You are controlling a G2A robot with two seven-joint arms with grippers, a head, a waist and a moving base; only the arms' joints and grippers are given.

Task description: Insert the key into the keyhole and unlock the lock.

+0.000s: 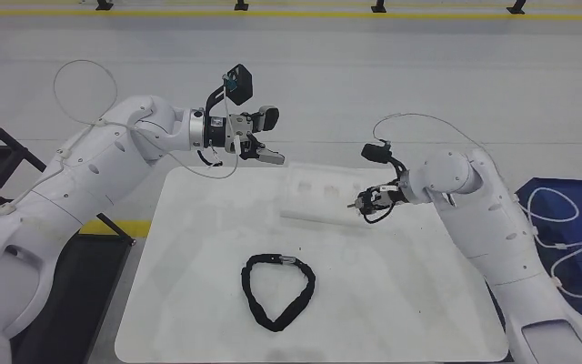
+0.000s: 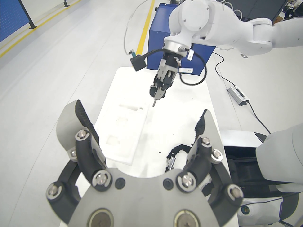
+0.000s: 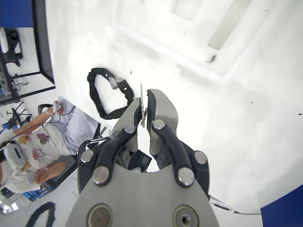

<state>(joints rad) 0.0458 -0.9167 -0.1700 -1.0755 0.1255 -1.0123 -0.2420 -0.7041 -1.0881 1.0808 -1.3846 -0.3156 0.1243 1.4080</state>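
Note:
A black chain lock [image 1: 277,291] lies in a closed loop on the white table [image 1: 191,237], its silver lock cylinder [image 1: 284,260] at the far side of the loop. My right gripper [image 1: 356,204] hangs above the table's far right part, over the near edge of the white foam tray [image 1: 318,198], shut on a thin metal key [image 3: 142,95] whose blade sticks out past the fingertips. In the right wrist view the chain lock [image 3: 104,95] lies to the left of the key. My left gripper [image 1: 265,156] is open and holds nothing, above the table's far left edge.
The white foam tray [image 2: 123,128] with several shallow recesses sits at the far middle of the table. A blue cabinet [image 2: 165,36] stands off the table's right side. Bare table surrounds the chain on all sides.

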